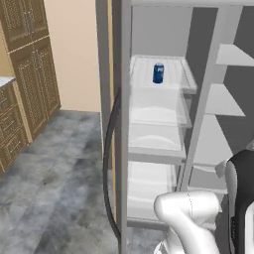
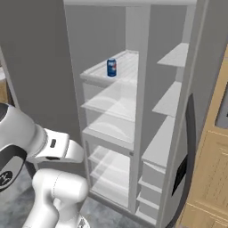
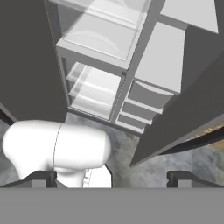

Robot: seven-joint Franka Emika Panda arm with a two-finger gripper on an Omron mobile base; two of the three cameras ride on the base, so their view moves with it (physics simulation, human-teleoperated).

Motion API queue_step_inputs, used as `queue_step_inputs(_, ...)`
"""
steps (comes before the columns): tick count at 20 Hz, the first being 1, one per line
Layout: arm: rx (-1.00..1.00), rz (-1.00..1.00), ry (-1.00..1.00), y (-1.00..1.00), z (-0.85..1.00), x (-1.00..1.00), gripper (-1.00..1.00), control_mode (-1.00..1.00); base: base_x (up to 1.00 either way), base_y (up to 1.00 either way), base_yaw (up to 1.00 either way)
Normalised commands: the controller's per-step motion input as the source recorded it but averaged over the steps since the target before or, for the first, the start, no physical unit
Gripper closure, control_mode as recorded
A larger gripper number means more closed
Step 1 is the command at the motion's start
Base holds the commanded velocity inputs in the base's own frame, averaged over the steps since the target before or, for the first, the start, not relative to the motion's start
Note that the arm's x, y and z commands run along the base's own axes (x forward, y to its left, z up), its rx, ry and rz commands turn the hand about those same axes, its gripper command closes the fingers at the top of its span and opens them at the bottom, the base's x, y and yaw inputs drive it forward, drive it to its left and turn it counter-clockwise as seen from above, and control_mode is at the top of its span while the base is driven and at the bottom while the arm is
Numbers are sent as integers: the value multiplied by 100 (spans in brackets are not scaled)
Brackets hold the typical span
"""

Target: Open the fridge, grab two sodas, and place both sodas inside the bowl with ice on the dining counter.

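The fridge [image 1: 149, 124] is shown with both doors swung open, and its interior is divided by an upright partition into a left and a right column of shelves. A single soda can [image 1: 158, 73] is placed upright on the uppermost visible shelf [image 1: 168, 82] of the left column, toward the front edge, apart from the side walls. Below it, further shelves and drawers are stacked. The left door, seen edge-on, carries a long handle [image 1: 110, 163]. Wood cabinets [image 1: 27, 74] are located left of the fridge, across the floor [image 1: 49, 193]. More cabinetry [image 2: 213, 178] is set right of the right door.
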Motion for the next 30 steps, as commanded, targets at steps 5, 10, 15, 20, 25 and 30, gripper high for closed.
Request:
queue_step_inputs(5,0,0,0,0,0,0,-100,100,17,12,-17)
queue_step_inputs(10,0,0,0,0,0,0,-100,100,27,65,2)
queue_step_inputs(15,0,0,0,0,0,0,-100,100,63,63,19)
queue_step_inputs(20,0,0,0,0,0,0,-100,100,-37,-25,4)
queue_step_inputs(25,0,0,0,0,0,0,-100,100,-48,-17,0)
queue_step_inputs(30,0,0,0,0,0,0,-100,100,6,-26,5)
